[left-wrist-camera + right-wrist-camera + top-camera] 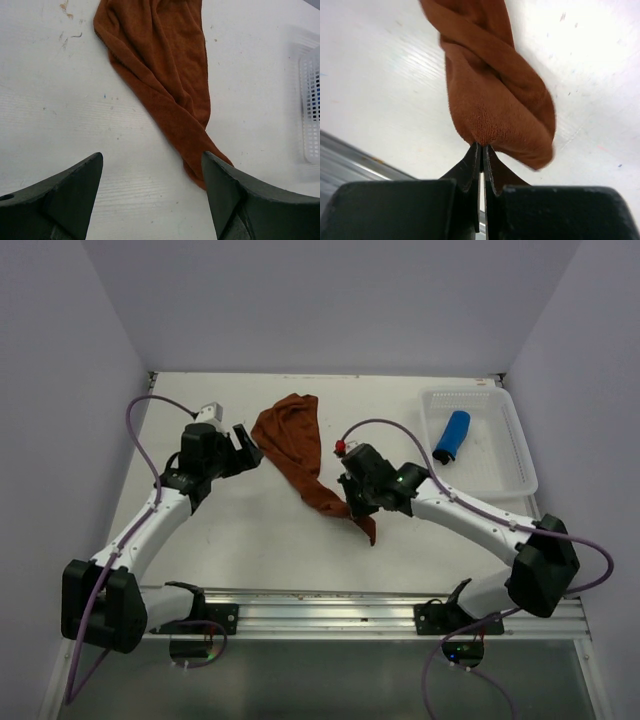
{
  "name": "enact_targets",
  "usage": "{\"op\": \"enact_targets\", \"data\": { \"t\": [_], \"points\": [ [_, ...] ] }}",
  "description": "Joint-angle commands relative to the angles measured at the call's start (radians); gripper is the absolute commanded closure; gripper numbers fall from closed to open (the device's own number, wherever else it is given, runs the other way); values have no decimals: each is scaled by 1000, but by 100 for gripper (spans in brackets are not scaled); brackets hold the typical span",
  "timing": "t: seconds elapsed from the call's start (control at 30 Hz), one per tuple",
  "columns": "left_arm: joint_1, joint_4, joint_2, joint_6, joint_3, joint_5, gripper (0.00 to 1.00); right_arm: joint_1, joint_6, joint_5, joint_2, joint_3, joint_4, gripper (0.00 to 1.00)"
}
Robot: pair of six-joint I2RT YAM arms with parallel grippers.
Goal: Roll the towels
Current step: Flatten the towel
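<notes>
right gripper [481,150] pinched on twisted end of long rust-brown cloth towel [490,95] | left gripper [150,195] fingers apart, towel ahead | risk: thin pinch slips, twist spoils roll

The top external view looks down from above and behind the arm bases. Each wrist view faces the table [250,540] at close range. All three share the rust-brown towel [300,455], the common landmark.

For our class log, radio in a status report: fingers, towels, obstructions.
Right gripper shut on brown towel. Left gripper open, beside it. Blue towel rolled in basket. Nothing in the way.
</notes>
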Motion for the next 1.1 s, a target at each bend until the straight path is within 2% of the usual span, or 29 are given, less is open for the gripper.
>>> {"op": "enact_targets", "data": {
  "t": [0.0, 0.1, 0.23, 0.4, 0.57, 0.63, 0.73, 0.8, 0.83, 0.9, 1.07],
  "points": [
    [11, 23, -29, 33, 12, 26, 17, 6, -18, 33, -125, 197, -114, 100],
    [14, 26, -30, 45, 18, 35, 17, 6, -11, 117, -176, 334, -194, 100],
    [14, 30, -30, 51, 15, 29, 17, 4, 27, 217, -239, 422, -254, 100],
    [17, 55, -3, 51, 9, 38, 17, 3, 69, 318, -322, 390, -263, 100],
    [17, 138, 103, 36, 15, 112, 17, 3, 71, 303, -352, 361, -285, 100],
    [15, 171, 172, 16, 36, 140, 18, 3, 81, 289, -371, 301, -279, 100],
    [9, 230, 276, 10, 137, 204, 21, 3, 104, 275, -420, 183, -246, 100],
    [-11, 211, 338, 49, 215, 201, 21, 3, 121, 251, -452, 86, -211, 100],
    [-40, 190, 405, 63, 304, 197, 21, 4, 142, 228, -463, 59, -200, 100],
    [-71, 123, 471, 100, 393, 168, 21, 3, 159, 212, -480, -12, -173, 100],
    [-164, -39, 692, 146, 676, 28, 21, 4, 172, 215, -506, -71, -177, 100]
  ]
}}
